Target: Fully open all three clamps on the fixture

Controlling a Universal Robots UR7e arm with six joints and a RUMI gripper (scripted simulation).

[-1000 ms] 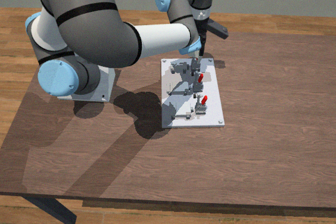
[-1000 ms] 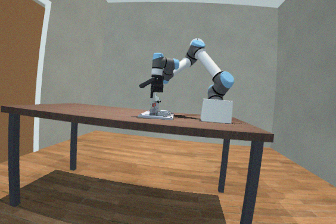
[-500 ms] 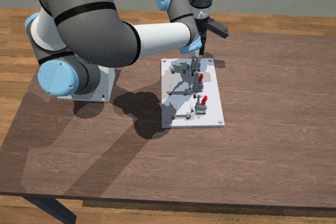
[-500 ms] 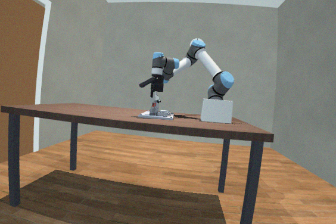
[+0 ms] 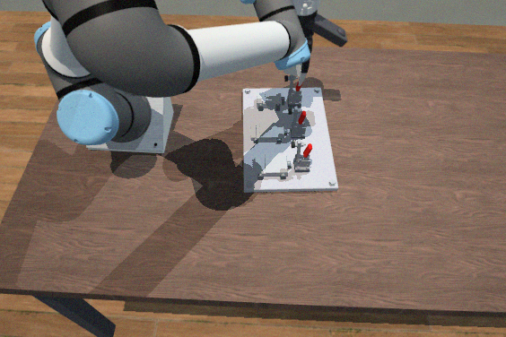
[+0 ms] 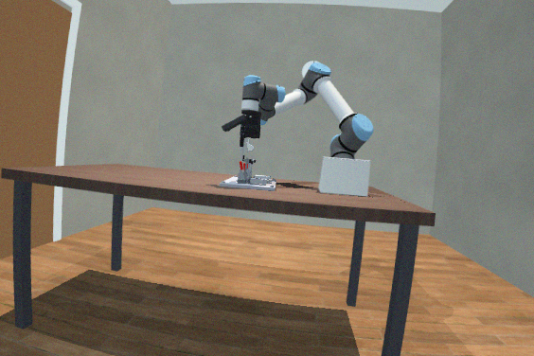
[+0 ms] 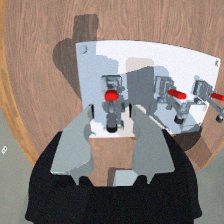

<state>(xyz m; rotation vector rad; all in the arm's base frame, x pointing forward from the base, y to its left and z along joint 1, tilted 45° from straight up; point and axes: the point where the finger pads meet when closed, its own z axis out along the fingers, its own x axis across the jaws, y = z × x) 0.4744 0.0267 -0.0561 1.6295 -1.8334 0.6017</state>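
Observation:
A white fixture plate [image 5: 320, 168] [image 6: 227, 184] [image 7: 145, 52] lies on the table and carries three toggle clamps with red handles. The far clamp [image 5: 298, 87] [image 7: 111, 95] is right below my gripper. The middle clamp [image 5: 301, 116] [image 7: 177, 93] and the near clamp [image 5: 308, 151] [image 7: 217, 96] stand in a row beside it, their handles tilted up. My gripper [image 5: 301, 79] [image 6: 245, 148] [image 7: 111, 104] points straight down, just above the far clamp's handle. Its fingers stand partly apart with nothing between them. Grey parts lie on the plate to the left of the clamps.
The robot's base [image 5: 135, 145] [image 6: 345, 176] stands on the brown table [image 5: 404, 181] to the left of the fixture. The arm reaches across above the plate's far end and casts a shadow over it.

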